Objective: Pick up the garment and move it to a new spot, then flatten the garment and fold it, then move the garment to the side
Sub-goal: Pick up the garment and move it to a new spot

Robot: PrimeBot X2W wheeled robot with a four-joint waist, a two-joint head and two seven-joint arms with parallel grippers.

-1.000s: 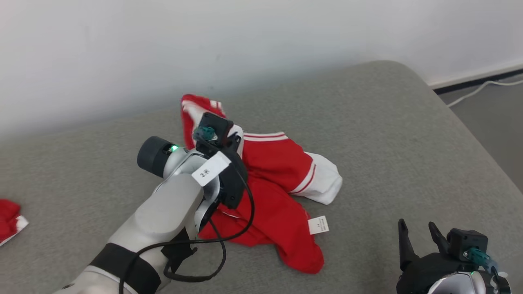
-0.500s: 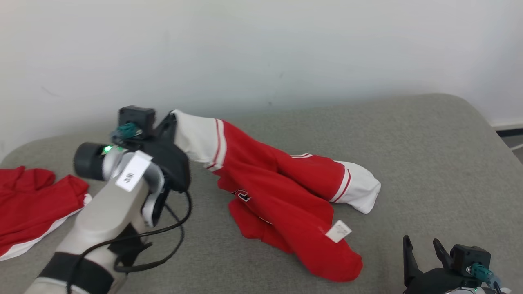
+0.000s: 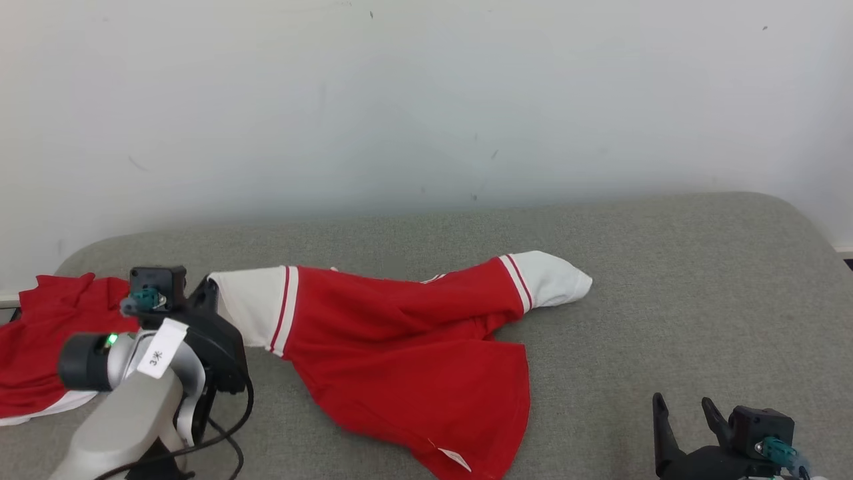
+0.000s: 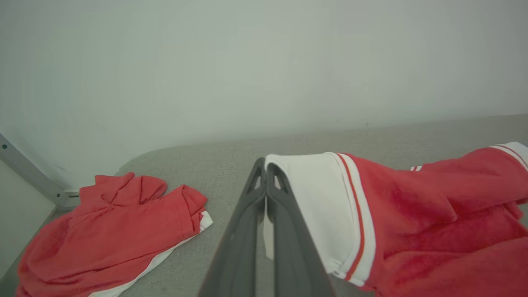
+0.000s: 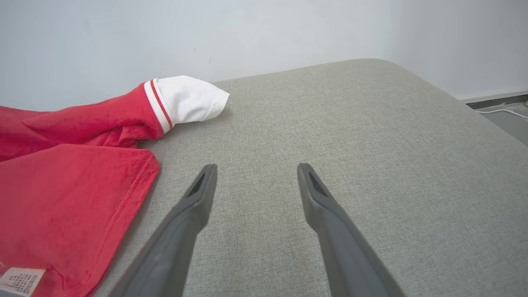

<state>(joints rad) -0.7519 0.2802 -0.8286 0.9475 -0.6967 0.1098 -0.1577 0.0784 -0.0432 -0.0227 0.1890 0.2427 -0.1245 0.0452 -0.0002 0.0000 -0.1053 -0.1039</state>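
Your left fingers [image 4: 247, 214] are clamped on the white cuff [image 4: 313, 198] of the red garment [image 3: 413, 347], which lies stretched across the grey padded surface [image 3: 666, 267], while your right fingers [image 5: 194, 202] are spread and empty, so you look mid-move, with flattening, folding and setting aside not yet done.

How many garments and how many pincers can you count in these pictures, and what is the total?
Garments: 2, held garment and spare garment
Pincers: 2, left pincer and right pincer
Total: 4

Garment [image 3: 413, 353] hem cut by head-view bottom edge; label [image 5: 18, 280] print unreadable, perhaps care text.
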